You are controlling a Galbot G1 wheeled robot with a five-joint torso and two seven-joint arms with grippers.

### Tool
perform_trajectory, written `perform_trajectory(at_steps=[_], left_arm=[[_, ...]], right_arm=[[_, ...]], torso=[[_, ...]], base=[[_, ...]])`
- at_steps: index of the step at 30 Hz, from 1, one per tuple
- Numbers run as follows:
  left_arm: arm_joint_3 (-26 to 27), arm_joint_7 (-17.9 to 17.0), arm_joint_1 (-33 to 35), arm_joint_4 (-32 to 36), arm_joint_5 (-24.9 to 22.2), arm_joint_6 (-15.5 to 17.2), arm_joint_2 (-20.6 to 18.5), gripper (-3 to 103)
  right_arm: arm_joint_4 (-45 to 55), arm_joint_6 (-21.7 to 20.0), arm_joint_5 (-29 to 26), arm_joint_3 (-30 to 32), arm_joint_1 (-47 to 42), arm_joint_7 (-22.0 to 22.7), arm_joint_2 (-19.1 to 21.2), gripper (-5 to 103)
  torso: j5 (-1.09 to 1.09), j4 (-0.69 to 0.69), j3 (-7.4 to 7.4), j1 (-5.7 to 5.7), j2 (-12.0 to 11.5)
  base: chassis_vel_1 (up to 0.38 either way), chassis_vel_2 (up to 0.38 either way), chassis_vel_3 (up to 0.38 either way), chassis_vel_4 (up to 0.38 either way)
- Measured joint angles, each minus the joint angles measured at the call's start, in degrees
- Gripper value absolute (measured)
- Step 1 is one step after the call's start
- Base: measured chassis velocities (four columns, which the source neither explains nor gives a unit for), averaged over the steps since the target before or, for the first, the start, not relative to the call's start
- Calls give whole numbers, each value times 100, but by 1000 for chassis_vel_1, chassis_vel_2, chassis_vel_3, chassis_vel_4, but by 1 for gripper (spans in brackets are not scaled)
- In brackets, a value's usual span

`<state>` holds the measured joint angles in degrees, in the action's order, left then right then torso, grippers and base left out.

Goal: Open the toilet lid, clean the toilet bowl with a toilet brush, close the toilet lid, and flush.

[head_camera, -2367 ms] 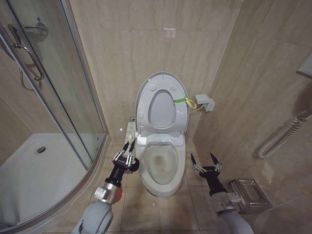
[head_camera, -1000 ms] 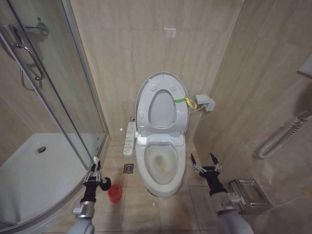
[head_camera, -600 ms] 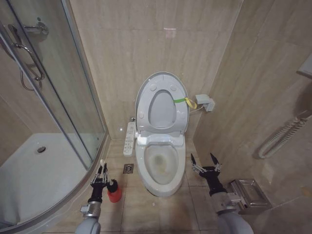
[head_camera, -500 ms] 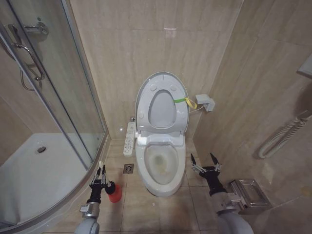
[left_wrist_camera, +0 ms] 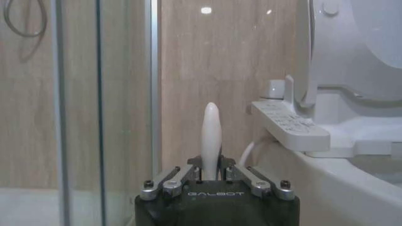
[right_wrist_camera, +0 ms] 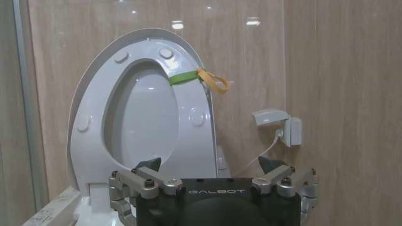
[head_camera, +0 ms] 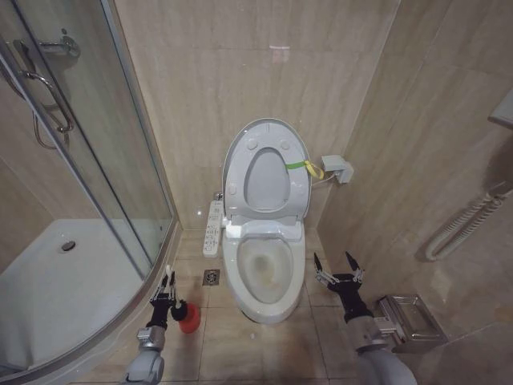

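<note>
The toilet lid (head_camera: 266, 180) stands upright against the wall with the seat ring raised in front of it. A yellow-green strap (head_camera: 298, 166) hangs on its edge. The open toilet bowl (head_camera: 264, 298) lies below, with the button panel (head_camera: 213, 228) at its left. Low on the floor left of the bowl, my left gripper (head_camera: 167, 282) is shut on the pale handle of the toilet brush (left_wrist_camera: 210, 132). The brush's dark head (head_camera: 178, 307) sits at the red holder (head_camera: 190, 321). To the right of the bowl my right gripper (head_camera: 337, 269) hangs open, facing the lid (right_wrist_camera: 141, 117).
A curved glass shower door (head_camera: 96, 160) and a white shower tray (head_camera: 56, 281) close off the left. A floor drain (head_camera: 211, 277) lies by the bowl. A wall box (head_camera: 337, 169), a ribbed hose (head_camera: 465, 224) and a metal rack (head_camera: 409, 317) are on the right.
My left gripper carried the brush from beside the bowl out to the left and down to the red holder. In the last half second it was still moving. The right arm stayed still.
</note>
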<state>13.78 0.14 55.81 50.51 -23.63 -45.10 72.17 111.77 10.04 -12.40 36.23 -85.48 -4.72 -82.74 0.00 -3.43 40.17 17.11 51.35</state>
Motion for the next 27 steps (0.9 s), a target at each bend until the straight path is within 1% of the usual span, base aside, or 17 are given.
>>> perform_trajectory(at_steps=[6, 10, 13, 19, 27], left_arm=[[-67, 116, -216, -261, -7, -26, 100, 19], [-97, 211, -420, -571, 5, -53, 168, 19], [-98, 254, -466, -676, 14, -56, 189, 19], [-108, 449, -657, -1164, 98, -149, 302, 19], [-89, 613, -802, -1579, 129, -154, 343, 19]], right_arm=[[0, 0, 0, 0, 0, 0, 0, 100], [0, 0, 0, 0, 0, 0, 0, 100], [0, 0, 0, 0, 0, 0, 0, 100], [0, 0, 0, 0, 0, 0, 0, 100], [0, 0, 0, 0, 0, 0, 0, 100]], torso=[[0, 0, 0, 0, 0], [0, 0, 0, 0, 0], [0, 0, 0, 0, 0], [0, 0, 0, 0, 0], [0, 0, 0, 0, 0]], base=[[0, 0, 0, 0], [0, 0, 0, 0], [0, 0, 0, 0], [0, 0, 0, 0], [0, 0, 0, 0]])
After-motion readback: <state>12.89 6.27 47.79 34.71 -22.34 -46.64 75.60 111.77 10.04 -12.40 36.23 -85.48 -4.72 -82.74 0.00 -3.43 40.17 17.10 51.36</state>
